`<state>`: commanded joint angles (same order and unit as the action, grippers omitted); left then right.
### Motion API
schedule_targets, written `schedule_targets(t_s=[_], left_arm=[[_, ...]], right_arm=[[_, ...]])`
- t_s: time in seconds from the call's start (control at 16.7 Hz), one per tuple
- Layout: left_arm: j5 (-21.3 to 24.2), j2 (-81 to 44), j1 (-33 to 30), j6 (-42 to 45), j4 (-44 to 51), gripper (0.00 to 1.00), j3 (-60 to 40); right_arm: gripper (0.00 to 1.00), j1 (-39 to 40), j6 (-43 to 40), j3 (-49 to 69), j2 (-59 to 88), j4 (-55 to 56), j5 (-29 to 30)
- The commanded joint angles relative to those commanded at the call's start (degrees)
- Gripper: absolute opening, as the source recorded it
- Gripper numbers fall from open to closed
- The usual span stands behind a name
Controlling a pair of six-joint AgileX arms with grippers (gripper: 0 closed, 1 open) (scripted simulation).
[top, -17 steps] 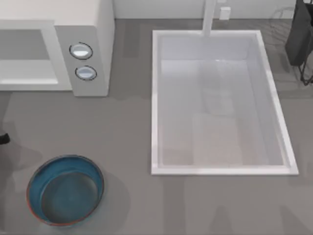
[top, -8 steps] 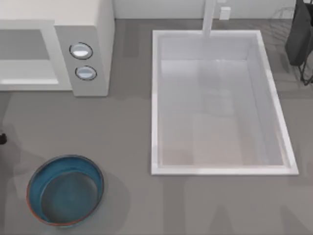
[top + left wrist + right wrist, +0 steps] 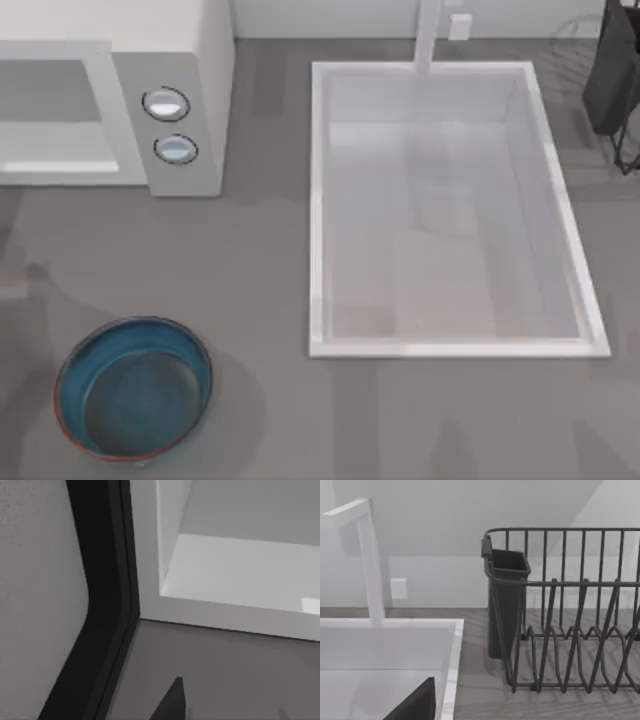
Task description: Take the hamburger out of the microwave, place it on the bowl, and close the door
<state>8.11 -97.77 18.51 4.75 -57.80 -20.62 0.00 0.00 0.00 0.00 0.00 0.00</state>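
The white microwave (image 3: pixel 170 60) stands at the back left with its front cavity (image 3: pixel 50 125) uncovered. In the left wrist view the cavity floor (image 3: pixel 240 575) is bare and pale, and the door (image 3: pixel 35 580) stands open beside it, its dark edge (image 3: pixel 107 580) turned toward me. My left gripper (image 3: pixel 172 705) hangs close in front of the microwave's lower front lip (image 3: pixel 225 617). The blue bowl (image 3: pixel 133 400) sits at the front left with nothing in it. The hamburger is out of view. My right gripper (image 3: pixel 415 705) is held back out of the top view, facing the dish rack.
A big white sink basin (image 3: pixel 450 340) with a tap post (image 3: pixel 428 35) takes up the middle and right of the table. A dark wire dish rack (image 3: pixel 570 630) with a cutlery cup (image 3: pixel 507 600) stands at the back right. Grey counter lies between microwave and bowl.
The small dark part of my left arm at the top view's left edge has slid out of the picture. Bowl, microwave and sink have not moved.
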Motion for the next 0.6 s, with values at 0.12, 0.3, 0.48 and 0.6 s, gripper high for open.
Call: schedule_targets(t_s=[0.12,0.3,0.48,0.6], left_arm=[[-0.07,5.62,0.03,0.0,6.33,0.0,-0.6],[-0.14,12.2,0.07,0.0,13.66,0.0,-1.36],[-0.17,14.73,0.08,-0.01,16.38,0.0,-1.67],[-0.17,14.73,0.08,-0.01,16.38,0.0,-1.67]], right_arm=[[1.0,0.0,0.0,0.0,0.0,0.0,0.0],[1.0,0.0,0.0,0.0,0.0,0.0,0.0],[1.0,0.0,0.0,0.0,0.0,0.0,0.0],[1.0,0.0,0.0,0.0,0.0,0.0,0.0]])
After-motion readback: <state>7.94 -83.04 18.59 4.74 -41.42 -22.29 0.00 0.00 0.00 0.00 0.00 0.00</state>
